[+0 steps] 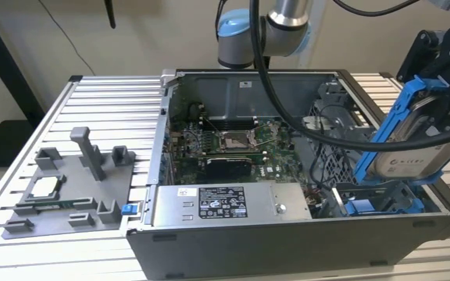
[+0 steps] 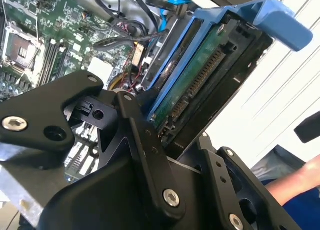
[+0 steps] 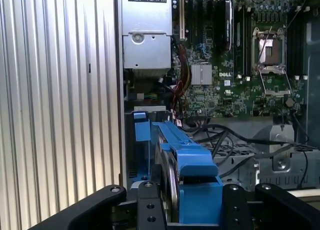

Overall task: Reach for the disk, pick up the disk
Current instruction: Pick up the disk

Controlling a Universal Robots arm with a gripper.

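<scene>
Clearly lifted, silver-grey disk (image 1: pixel 409 153) in blue caddy, tilted, apparently clamped by tool (image 1: pixel 442 117).

Exterior view overlooks the open computer case (image 1: pixel 287 234); both wrist views look close into it

Matt blue plastic caddy (image 1: pixel 412 105) around the silver-grey metal disk (image 1: pixel 409 157); ribbed aluminium table (image 1: pixel 108 102).
</scene>
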